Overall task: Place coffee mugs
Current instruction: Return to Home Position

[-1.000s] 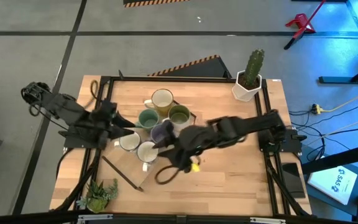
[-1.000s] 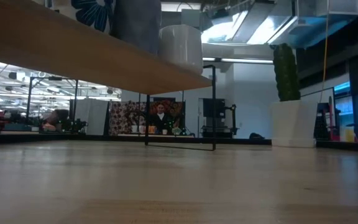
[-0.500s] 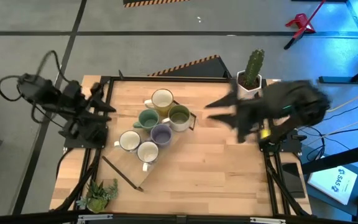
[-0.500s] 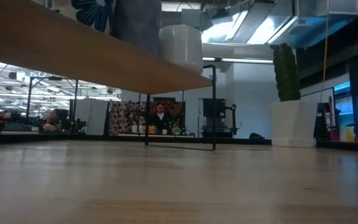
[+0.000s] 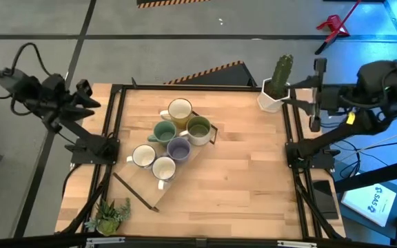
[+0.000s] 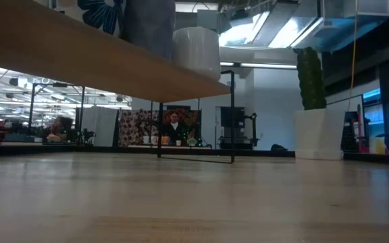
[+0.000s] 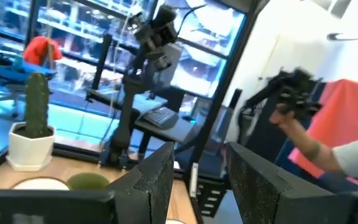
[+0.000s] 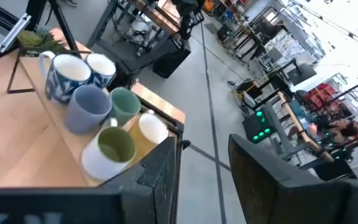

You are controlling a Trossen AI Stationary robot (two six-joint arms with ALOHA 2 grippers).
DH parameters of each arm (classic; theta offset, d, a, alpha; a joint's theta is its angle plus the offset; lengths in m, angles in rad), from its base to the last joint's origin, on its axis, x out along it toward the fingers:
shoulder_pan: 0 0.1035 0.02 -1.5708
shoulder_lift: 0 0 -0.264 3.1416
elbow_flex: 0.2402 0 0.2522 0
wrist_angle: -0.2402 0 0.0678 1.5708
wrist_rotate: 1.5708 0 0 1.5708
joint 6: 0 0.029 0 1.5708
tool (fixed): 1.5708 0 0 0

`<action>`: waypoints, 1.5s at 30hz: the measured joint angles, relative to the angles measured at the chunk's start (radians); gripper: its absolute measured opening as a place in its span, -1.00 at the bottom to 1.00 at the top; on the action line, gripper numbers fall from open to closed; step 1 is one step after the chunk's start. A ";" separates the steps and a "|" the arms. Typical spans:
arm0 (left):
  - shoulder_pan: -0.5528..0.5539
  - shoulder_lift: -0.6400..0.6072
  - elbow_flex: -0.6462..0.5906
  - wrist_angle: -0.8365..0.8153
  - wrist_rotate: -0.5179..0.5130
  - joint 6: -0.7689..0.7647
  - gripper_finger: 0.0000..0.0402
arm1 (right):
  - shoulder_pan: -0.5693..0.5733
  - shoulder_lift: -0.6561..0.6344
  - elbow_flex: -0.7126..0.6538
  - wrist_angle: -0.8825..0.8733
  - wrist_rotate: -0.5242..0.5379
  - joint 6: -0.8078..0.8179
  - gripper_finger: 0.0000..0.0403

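Six coffee mugs stand bunched on a raised wooden shelf (image 5: 185, 157) left of the table's middle: a cream one (image 5: 179, 110), a teal one (image 5: 164, 131), one with an olive inside (image 5: 198, 128), a lavender one (image 5: 178, 147) and two white ones (image 5: 143, 156) (image 5: 164, 168). The right wrist view shows the bunch too, the lavender mug (image 8: 89, 109) in it. My left gripper (image 5: 92, 96) (image 7: 197, 180) hangs open beyond the table's left edge. My right gripper (image 5: 296, 95) (image 8: 204, 180) hangs open over the right edge. Neither has anything between its fingers.
A cactus in a white hexagonal pot (image 5: 276, 86) (image 6: 313, 108) stands at the far right corner. A small green plant (image 5: 109, 215) sits at the near left corner. The shelf's black legs (image 6: 233, 115) rest on the table. A person's arm (image 7: 316, 149) shows beyond the table.
Both grippers have drawn back from the mugs and risen: the left toward the table's left edge, the right fast across the table to its right edge. Each has rolled somewhat. The mugs have stayed where they were.
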 joint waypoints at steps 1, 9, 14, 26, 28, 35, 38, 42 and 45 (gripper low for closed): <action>0.000 -0.040 -0.029 0.005 0.005 -0.003 -0.29 | -0.002 -0.044 -0.085 0.049 0.001 0.003 -0.32; 0.000 -0.315 -0.257 0.089 0.016 0.004 -0.29 | -0.005 -0.583 -0.929 0.706 0.014 0.071 -0.32; 0.000 -0.432 -0.366 0.086 0.042 -0.025 -0.29 | -0.005 -0.887 -1.356 0.944 0.010 0.203 -0.32; 0.007 -0.471 -0.555 0.053 -0.049 -0.082 -0.29 | -0.005 -1.162 -1.913 1.277 -0.007 0.319 -0.32; 0.008 -0.471 -0.597 0.049 -0.055 -0.112 -0.29 | -0.004 -1.164 -2.000 1.319 -0.034 0.344 -0.32; 0.008 -0.470 -0.748 0.113 -0.056 -0.184 -0.29 | -0.004 -1.172 -2.107 1.477 -0.104 0.358 -0.32; 0.008 -0.471 -0.823 0.160 -0.056 -0.190 -0.29 | -0.004 -1.182 -2.107 1.482 -0.093 0.343 -0.32; 0.008 -0.471 -0.893 0.223 -0.056 -0.213 -0.29 | -0.004 -1.182 -2.107 1.453 -0.093 0.343 -0.32; 0.008 -0.471 -0.944 0.304 -0.038 -0.196 -0.29 | -0.004 -1.182 -2.107 1.394 -0.093 0.371 -0.32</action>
